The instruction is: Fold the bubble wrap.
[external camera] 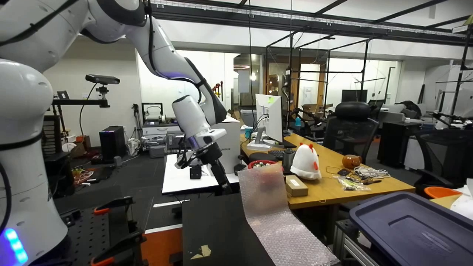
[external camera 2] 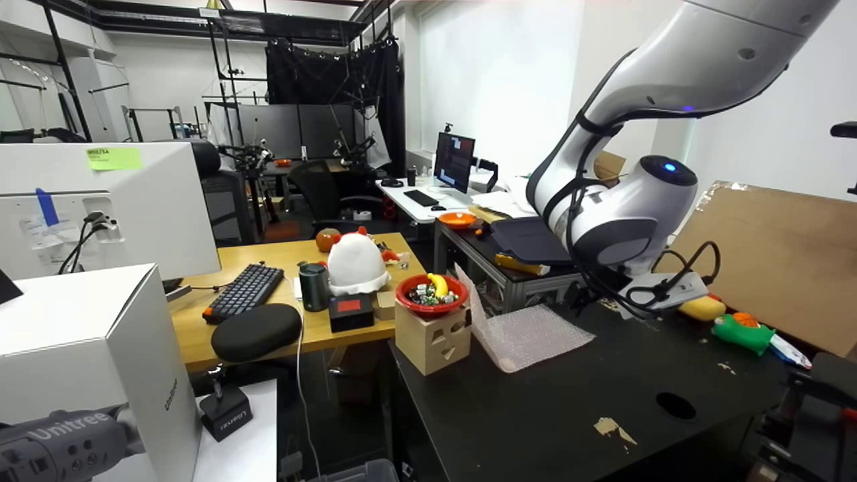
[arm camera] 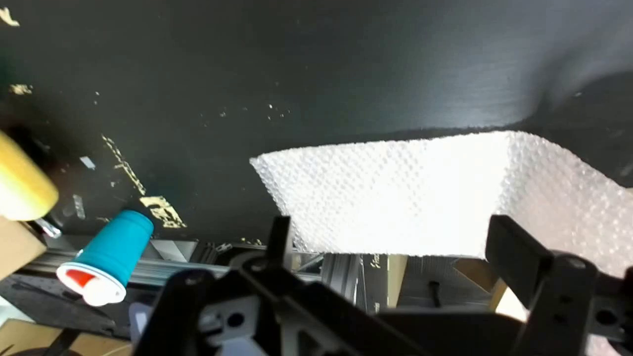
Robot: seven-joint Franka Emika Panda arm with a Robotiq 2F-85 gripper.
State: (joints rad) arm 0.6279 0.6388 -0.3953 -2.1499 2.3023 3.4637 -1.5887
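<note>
The translucent bubble wrap (external camera: 292, 232) lies with one part flat on the black table and its other part bent upward. In an exterior view the raised part (external camera 2: 477, 321) stands beside the wooden box. The bubble wrap also shows in the wrist view (arm camera: 390, 193), bright with glare, its bend at the right. My gripper (arm camera: 390, 222) is open, its two fingers wide apart, with nothing held between them. The fingers overlap the wrap's near edge in the wrist view; I cannot tell whether they touch it. The gripper (external camera: 224, 186) points downward in an exterior view; the arm partly hides it elsewhere.
A wooden box (external camera 2: 428, 338) with a red bowl (external camera 2: 432, 310) on it stands at the raised part. A green toy (external camera 2: 743, 333) and a cardboard panel (external camera 2: 770, 261) are on the table's other side. A blue cup (arm camera: 113, 252) shows near an edge. A dark lid (external camera: 414, 229) lies nearby.
</note>
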